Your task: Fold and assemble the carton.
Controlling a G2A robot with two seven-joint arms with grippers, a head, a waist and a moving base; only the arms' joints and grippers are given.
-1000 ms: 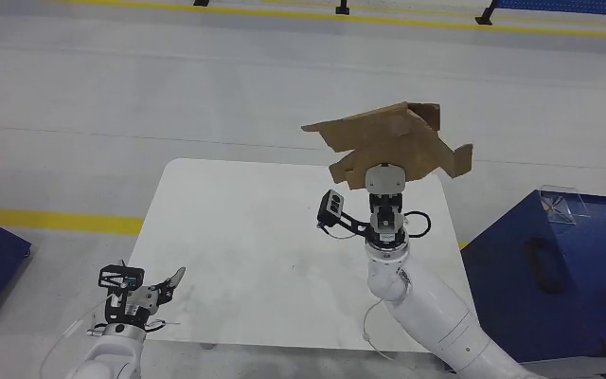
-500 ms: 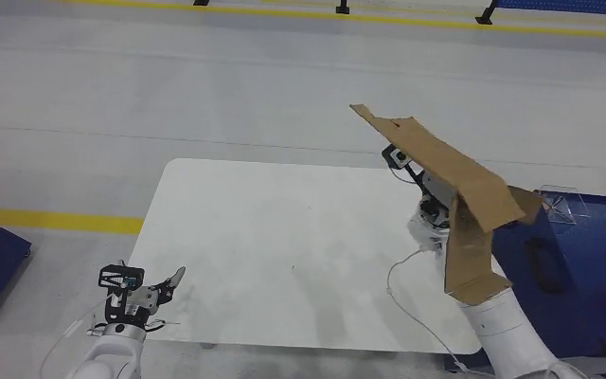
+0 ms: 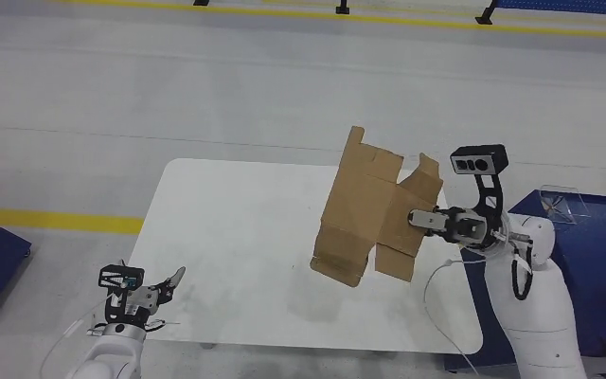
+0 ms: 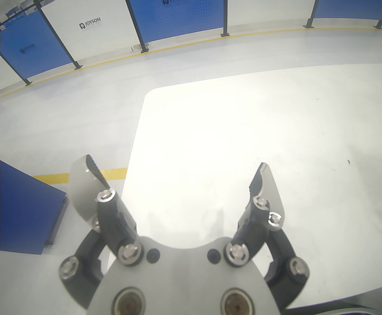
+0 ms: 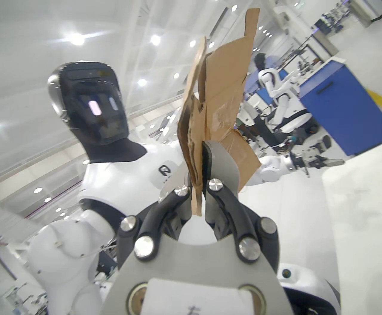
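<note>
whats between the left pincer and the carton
Only bare white table: in the top view nothing lies between the open left pincer and the carton held in the right pincer.

It was a big robot test hall: pale floor (image 3: 189, 85) with yellow lines (image 3: 66, 221), blue-and-white partition panels (image 4: 176, 18), high ceiling lamps (image 5: 77, 38) (rows of them) and another white robot (image 5: 276, 86) further off.

Flattened brown carton (image 3: 365, 220), flaps splayed, held aloft over the table's right side; creased, tape-marked
</note>
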